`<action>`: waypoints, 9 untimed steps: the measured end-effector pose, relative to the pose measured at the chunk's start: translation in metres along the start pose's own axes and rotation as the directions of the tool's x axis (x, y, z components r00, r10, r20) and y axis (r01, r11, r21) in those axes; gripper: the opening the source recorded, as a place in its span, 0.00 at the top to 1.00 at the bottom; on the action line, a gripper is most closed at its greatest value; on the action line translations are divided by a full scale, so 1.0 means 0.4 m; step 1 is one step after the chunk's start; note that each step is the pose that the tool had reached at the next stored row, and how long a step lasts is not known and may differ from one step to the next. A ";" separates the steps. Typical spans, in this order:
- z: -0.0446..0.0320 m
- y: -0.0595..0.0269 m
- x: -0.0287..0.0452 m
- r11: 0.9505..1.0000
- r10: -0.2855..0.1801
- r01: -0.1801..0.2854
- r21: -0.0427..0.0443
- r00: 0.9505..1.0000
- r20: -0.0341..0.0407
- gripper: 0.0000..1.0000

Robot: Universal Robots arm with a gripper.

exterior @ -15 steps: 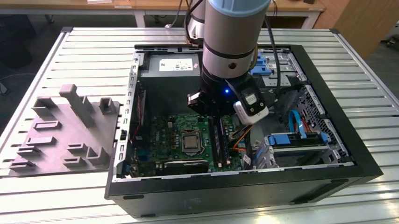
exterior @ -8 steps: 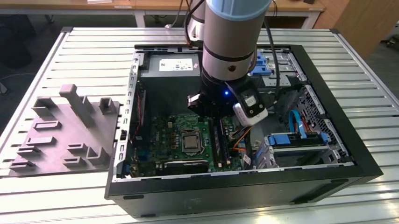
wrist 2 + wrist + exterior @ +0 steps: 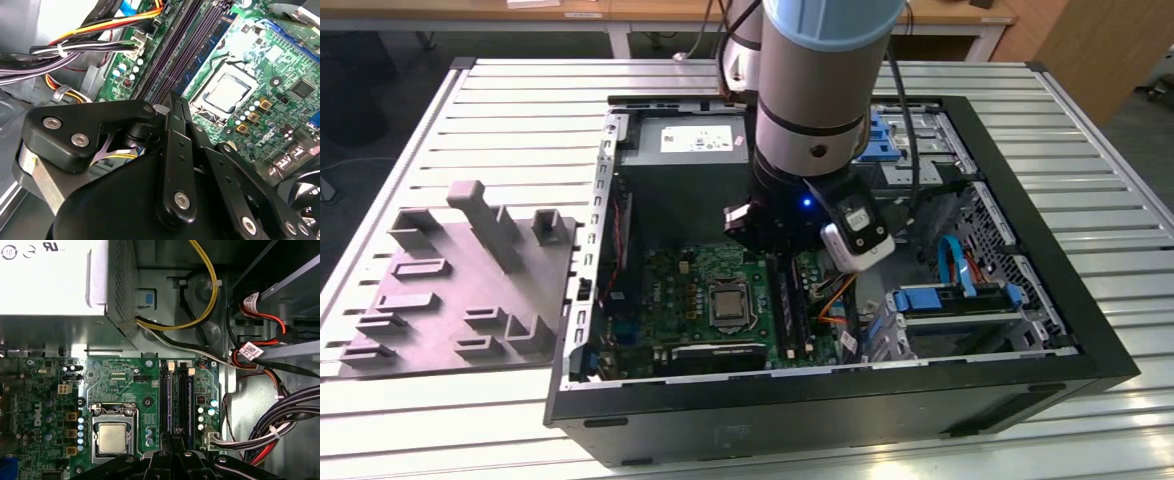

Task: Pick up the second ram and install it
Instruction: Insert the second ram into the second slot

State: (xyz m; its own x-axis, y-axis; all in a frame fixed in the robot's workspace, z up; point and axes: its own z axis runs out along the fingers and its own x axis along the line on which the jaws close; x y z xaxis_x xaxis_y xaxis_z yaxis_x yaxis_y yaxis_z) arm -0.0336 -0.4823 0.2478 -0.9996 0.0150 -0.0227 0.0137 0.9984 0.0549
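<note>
Second ram cannot be picked out with certainty. The spot beneath the gripper (image 3: 173,100) is covered by its own black linkage, so it cannot be told whether the second ram is held there, though the gripper is closed.

In the exterior view the gripper is seen low inside the computer case (image 3: 854,405), close above the motherboard (image 3: 120,375). In both wrist views it is lined up along the long memory slots (image 3: 179,400), with its tip over one end of them; contact with them cannot be judged.

The processor socket (image 3: 112,437) is found just beside the slots, on the same board. Past the board's edge a metal power supply box (image 3: 50,280) is mounted, and bundled cables (image 3: 280,415) are run along the other side of the slots. Blue drive brackets (image 3: 947,300) are seen inside the case, at the exterior view's right.

The case is laid on its side on a slatted metal table (image 3: 1067,90). Just beside it, at the exterior view's left, a grey moulded tray (image 3: 454,300) is set on the same table.
</note>
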 end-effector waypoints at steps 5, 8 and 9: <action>0.012 -0.001 0.000 1.000 0.000 0.000 0.000 1.000 0.000 0.89; 0.017 -0.001 0.000 1.000 0.000 0.000 0.000 1.000 0.000 0.89; 0.019 -0.001 0.000 1.000 0.000 0.000 0.000 1.000 0.000 0.89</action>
State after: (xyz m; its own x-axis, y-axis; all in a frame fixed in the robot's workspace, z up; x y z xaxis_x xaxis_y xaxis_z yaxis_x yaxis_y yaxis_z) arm -0.0336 -0.4823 0.2400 -0.9996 0.0148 -0.0230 0.0135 0.9984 0.0546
